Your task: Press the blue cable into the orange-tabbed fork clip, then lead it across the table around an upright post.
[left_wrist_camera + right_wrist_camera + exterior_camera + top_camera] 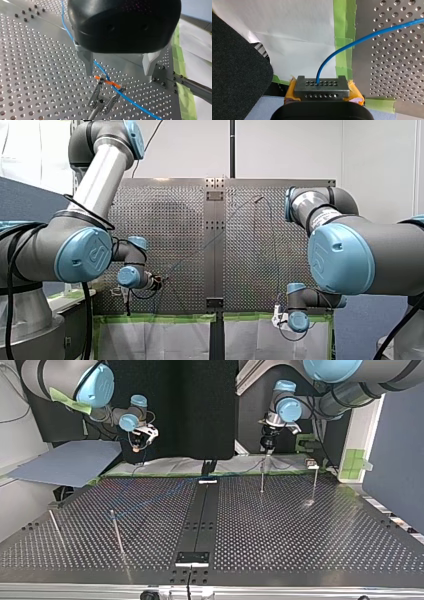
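The blue cable (130, 98) crosses the orange-tabbed fork clip (108, 81) between its metal prongs. My left gripper (119, 73) hovers just above the clip, open, with one metal finger (88, 62) on each side of the cable and nothing held. In the front view my left gripper (159, 282) sits over the table's left half. My right gripper (322, 86) is shut on the blue cable (372, 32), which rises from its pads and curves over the table. It hangs past the near edge (277, 315), above the green tape.
Several thin upright posts stand on the perforated table: two (262, 477) (315, 482) near my left gripper and two (116, 530) (55, 527) at the top view's near left. A dark rail (200, 520) runs down the table's middle. White paper (294, 37) covers the edge.
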`<state>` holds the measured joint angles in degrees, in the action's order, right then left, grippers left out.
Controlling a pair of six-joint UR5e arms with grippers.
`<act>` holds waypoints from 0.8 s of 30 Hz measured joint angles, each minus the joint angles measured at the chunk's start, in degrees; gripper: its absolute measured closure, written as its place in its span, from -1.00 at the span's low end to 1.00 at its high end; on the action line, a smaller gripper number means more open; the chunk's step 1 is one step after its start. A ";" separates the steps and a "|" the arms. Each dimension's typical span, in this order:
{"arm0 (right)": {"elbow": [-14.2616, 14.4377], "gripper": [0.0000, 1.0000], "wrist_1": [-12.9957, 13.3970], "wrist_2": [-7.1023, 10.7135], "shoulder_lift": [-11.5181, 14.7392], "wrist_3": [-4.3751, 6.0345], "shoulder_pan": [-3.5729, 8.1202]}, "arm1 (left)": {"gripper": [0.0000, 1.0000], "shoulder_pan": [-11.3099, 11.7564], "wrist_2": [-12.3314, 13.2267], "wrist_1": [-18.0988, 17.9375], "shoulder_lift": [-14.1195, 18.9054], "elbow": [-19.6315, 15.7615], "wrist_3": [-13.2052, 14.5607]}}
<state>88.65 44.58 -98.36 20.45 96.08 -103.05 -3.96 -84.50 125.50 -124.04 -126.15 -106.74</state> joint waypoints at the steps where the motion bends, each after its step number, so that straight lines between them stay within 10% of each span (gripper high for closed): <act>1: 0.00 1.00 0.00 0.00 0.00 0.00 0.00 | -0.94 -0.10 0.03 0.01 0.00 0.01 0.33; 24: 0.00 1.00 -0.51 0.00 0.00 0.02 -0.01 | -0.94 -0.85 -0.26 0.11 0.00 0.05 2.31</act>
<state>88.65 44.07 -98.36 20.45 96.10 -103.06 -4.81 -84.76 125.60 -124.04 -126.11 -104.43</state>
